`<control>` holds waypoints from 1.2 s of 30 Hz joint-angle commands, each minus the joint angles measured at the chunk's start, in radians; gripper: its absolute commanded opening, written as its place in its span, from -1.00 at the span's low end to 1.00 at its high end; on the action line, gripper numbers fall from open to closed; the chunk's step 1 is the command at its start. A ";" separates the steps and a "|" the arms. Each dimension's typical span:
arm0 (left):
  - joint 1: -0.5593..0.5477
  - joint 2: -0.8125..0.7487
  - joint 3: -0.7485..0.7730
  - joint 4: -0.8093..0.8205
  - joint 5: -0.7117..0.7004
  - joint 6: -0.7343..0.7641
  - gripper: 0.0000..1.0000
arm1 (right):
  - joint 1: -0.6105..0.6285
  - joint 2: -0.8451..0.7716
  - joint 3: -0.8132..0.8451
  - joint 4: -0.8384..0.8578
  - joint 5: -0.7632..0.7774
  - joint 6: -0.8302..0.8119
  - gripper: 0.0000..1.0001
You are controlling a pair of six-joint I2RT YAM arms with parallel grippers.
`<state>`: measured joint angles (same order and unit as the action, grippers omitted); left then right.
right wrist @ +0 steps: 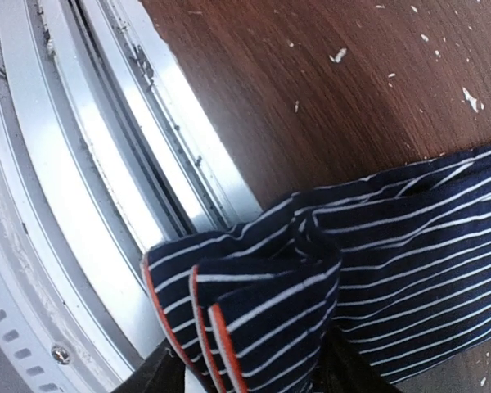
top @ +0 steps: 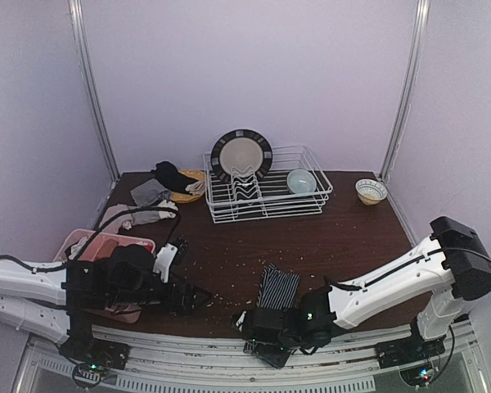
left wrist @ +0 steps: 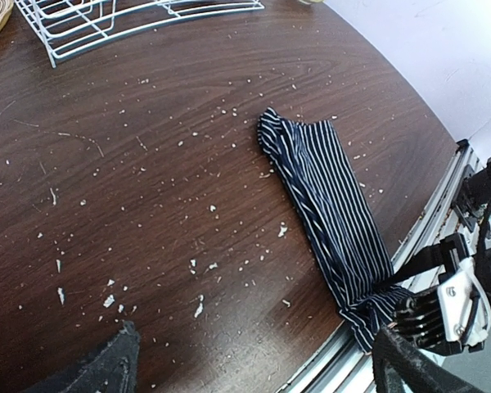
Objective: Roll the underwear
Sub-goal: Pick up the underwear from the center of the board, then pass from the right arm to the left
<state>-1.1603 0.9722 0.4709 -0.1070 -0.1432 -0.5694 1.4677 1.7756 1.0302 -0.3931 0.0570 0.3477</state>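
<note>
The striped underwear (top: 277,288) is lying near the front edge of the surface (top: 344,237) as a long narrow strip, folded lengthways. Its near end is hanging over the metal rail (right wrist: 106,164) at that edge. That end is bunching into a few loose layers with orange trim showing (a first turn of a roll at most, by my reading), while the rest of the strip is lying flat and unrolled.

The right hand (top: 262,326) is sitting at that bunched end with its fingers on either side of the cloth. I cannot tell whether they are pinching it or standing slack around it. The left hand (top: 192,296) is hovering to the left of the strip and well apart from it, spread wide and carrying nothing.

So the rolling of this piece is looking barely begun, with almost the whole length left to wind up. The other pieces (top: 159,187) are lying in a loose heap at the back left corner, beyond the pink tray (top: 106,242), and none of them is looking rolled.
</note>
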 commanded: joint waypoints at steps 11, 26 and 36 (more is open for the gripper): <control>-0.009 0.027 0.031 0.027 -0.054 0.043 0.95 | -0.055 -0.059 -0.072 0.002 -0.108 -0.007 -1.00; -0.035 0.203 -0.183 0.787 0.245 0.572 0.95 | -0.384 -0.162 -0.214 0.277 -0.743 0.111 -1.00; -0.047 0.499 -0.012 0.751 0.491 0.814 0.95 | -0.478 -0.114 -0.216 0.281 -0.841 0.095 -1.00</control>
<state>-1.2045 1.3701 0.3767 0.5766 0.2070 0.1181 1.0061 1.6409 0.8238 -0.1211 -0.7292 0.4530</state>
